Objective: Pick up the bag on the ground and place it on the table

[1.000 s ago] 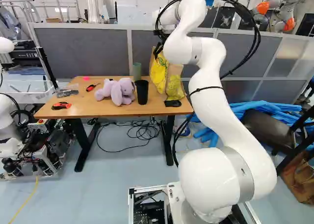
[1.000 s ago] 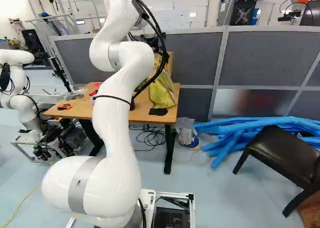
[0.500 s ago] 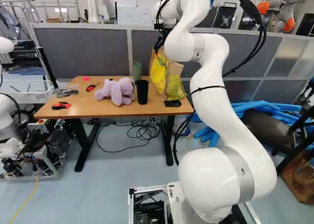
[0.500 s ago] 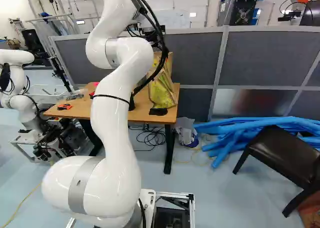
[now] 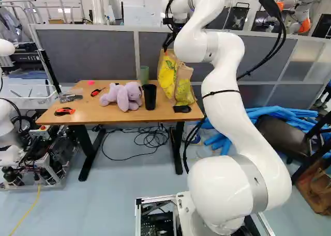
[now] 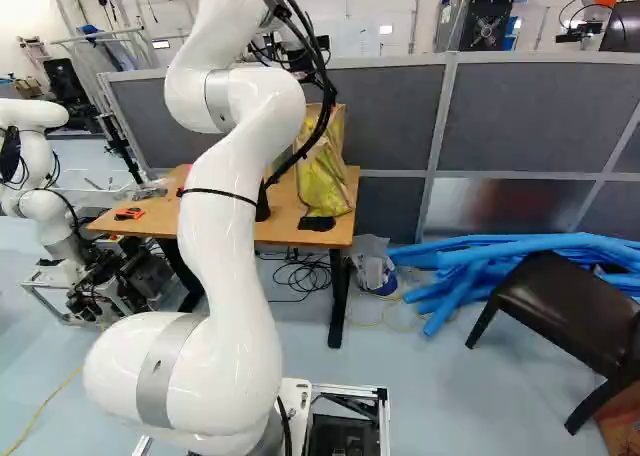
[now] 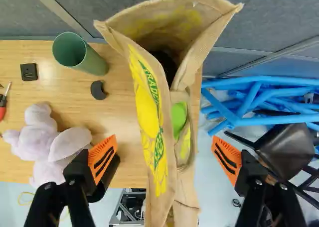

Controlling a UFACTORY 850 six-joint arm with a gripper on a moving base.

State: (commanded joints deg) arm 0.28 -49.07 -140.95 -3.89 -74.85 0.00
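Gripper (image 5: 165, 49) was above the bag (image 7: 149, 112), fingers wide apart, neither touching it. Bag stood upright on the table (image 7: 119, 132), under and between the fingers. Plush (image 7: 47, 140) sat beside one finger, black cup (image 5: 149, 97) under it, green cup (image 7: 90, 60) farther ahead.

Grey partitions (image 6: 540, 121) behind pale blue floor (image 6: 440, 396)

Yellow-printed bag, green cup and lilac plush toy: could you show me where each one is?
Yellow-printed bag (image 7: 149, 112): wrist view, on its printed side.
Green cup (image 7: 92, 61): wrist view, on its outer wall.
Lilac plush toy (image 5: 122, 96): left base view, on the middle of the toy.
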